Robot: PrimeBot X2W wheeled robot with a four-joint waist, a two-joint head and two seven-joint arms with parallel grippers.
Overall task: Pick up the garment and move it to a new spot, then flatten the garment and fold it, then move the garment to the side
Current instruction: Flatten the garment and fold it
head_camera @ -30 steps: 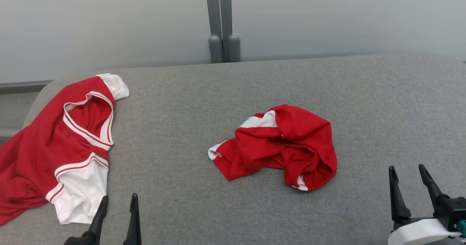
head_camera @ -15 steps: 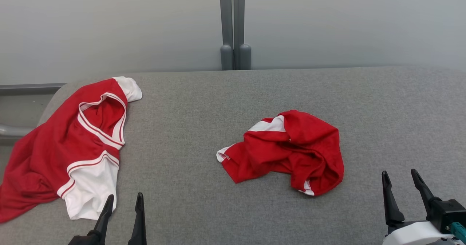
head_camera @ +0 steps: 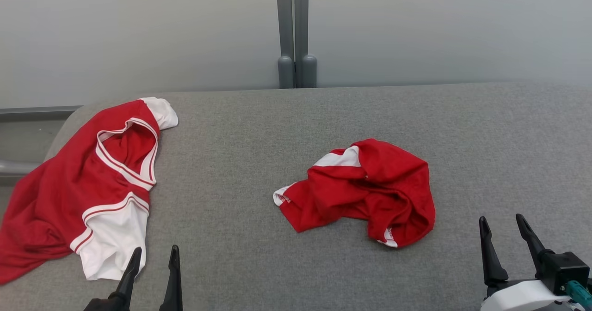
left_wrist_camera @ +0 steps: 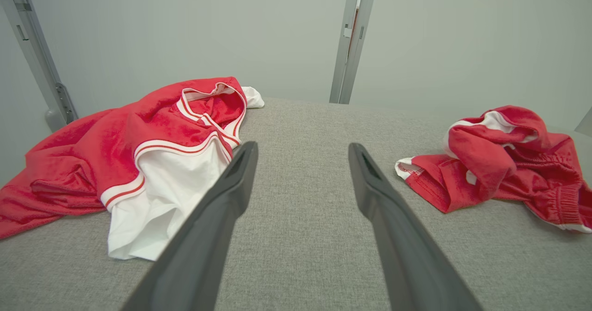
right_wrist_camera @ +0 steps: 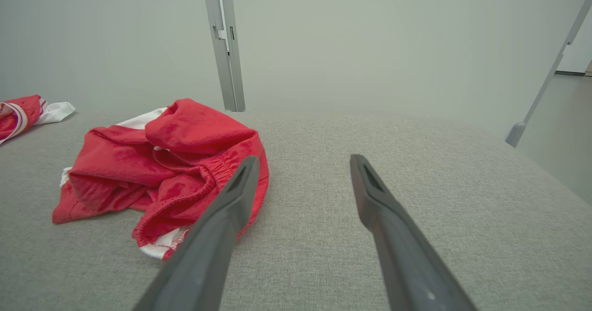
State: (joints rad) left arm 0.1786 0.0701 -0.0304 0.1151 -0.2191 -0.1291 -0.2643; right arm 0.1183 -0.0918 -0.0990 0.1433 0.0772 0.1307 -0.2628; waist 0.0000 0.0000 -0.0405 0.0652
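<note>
Red crumpled garment (head_camera: 365, 191) lies mid grey padded surface (head_camera: 240, 131), touching neither gripper; left gripper (head_camera: 156, 249) spread wide, empty, just beside red-white jersey (head_camera: 88, 181); right gripper (head_camera: 501, 217) spread wide, empty, near garment.

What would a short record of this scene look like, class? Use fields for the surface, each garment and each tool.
Surface: grey fabric-covered table
Centre garment: crumpled red garment with white trim, bunched up, lying free
Left garment: red and white jersey, spread loosely by the table's left edge
Left tool: open, empty, close to the jersey's white sleeve
Right tool: open, empty, right of the crumpled red garment and apart from it
Folding: not yet begun
</note>
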